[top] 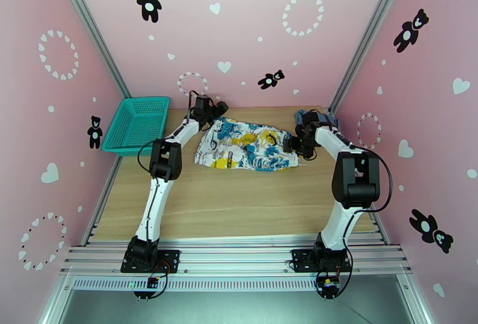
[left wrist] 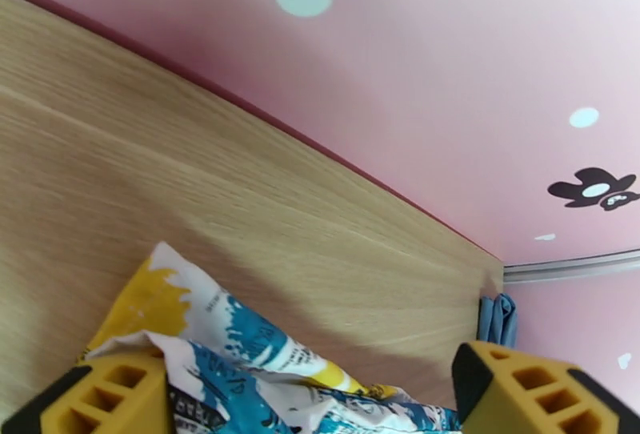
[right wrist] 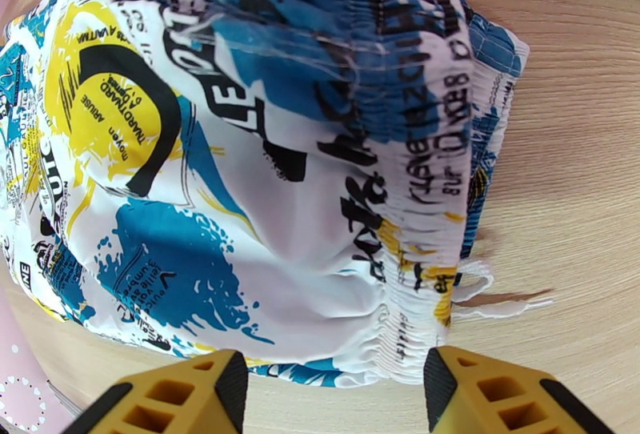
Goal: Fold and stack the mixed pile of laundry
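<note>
Printed cloth (top: 248, 144) lies crumpled on table (top: 239, 205); blue top (top: 327, 119) bunched at far right edge. Left jaws released wide at cloth's left end. Right jaws released just beside its right end.

The white cloth with yellow-and-blue print (top: 248, 144) is thin, matt fabric, puckered along its elastic hem. The light wooden table (top: 239, 205) shows smooth, matt grain. The teal plastic mesh basket (top: 136, 125) at the table's far left corner looks hard and moulded.

Staged lab test booth: aluminium frame (top: 91, 26), pink bear-and-heart printed walls (top: 251, 32), wooden tabletop (top: 239, 199).
</note>
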`<state>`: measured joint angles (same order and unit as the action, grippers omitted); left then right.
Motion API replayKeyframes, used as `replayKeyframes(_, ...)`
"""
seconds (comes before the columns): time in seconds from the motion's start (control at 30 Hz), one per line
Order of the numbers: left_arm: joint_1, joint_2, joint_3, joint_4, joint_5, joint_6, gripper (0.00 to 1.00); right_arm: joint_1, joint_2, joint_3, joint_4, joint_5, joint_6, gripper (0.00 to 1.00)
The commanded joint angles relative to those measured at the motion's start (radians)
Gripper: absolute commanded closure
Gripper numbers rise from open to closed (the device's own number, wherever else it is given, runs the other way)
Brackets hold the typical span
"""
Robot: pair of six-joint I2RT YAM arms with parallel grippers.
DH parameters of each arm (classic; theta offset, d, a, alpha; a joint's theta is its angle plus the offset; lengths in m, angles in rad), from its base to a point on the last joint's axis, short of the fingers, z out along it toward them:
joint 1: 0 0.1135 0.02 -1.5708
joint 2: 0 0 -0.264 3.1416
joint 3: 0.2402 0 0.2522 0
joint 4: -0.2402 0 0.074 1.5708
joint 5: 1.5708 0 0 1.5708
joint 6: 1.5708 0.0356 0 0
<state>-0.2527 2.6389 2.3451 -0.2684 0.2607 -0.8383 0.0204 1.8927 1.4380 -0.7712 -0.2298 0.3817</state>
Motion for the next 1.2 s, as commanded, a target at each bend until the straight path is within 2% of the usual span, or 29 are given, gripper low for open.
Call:
replayKeyframes(0.0,0.017,-0.043,0.049,-0.131,-0.066,0.060,0.08,0.006,-0.006,0.008,-0.004,0.001,-0.006,0.37)
replayKeyframes(0.23,0.060,-0.229,-0.024,-0.347,-0.190,0.298,0.03,0.022,-0.095,-0.035,0.018,-0.006,0.018,0.37)
replayKeyframes(0.27,0.059,-0.260,-0.049,-0.365,-0.197,0.333,0.05,0.030,-0.102,-0.036,0.024,-0.008,0.023,0.37)
replayKeyframes(0.33,0.057,-0.352,-0.171,-0.330,-0.128,0.379,0.11,0.055,-0.101,-0.022,0.051,-0.020,0.034,0.38)
replayKeyframes(0.43,0.026,-0.447,-0.378,-0.188,0.017,0.375,0.17,0.066,-0.042,0.044,0.084,-0.040,0.062,0.43)
replayKeyframes(0.53,-0.019,-0.429,-0.429,-0.134,0.103,0.384,0.24,0.065,0.060,0.138,0.117,-0.036,0.063,0.61)
replayKeyframes(0.6,-0.043,-0.378,-0.407,-0.124,0.131,0.383,0.28,0.061,0.144,0.221,0.108,-0.019,0.050,0.68)
replayKeyframes(0.73,-0.056,-0.249,-0.328,-0.078,0.165,0.359,0.30,0.037,0.293,0.361,0.093,0.035,0.038,0.72)
replayKeyframes(0.9,-0.042,-0.050,-0.103,-0.185,0.135,0.358,0.30,-0.002,0.447,0.456,0.069,0.071,0.033,0.72)
replayKeyframes(1.07,0.005,0.024,0.024,-0.213,0.160,0.336,0.27,-0.027,0.502,0.541,0.030,0.069,0.008,0.71)
replayKeyframes(1.17,0.015,-0.012,0.060,-0.264,0.159,0.371,0.22,-0.024,0.465,0.592,-0.019,0.016,0.013,0.68)
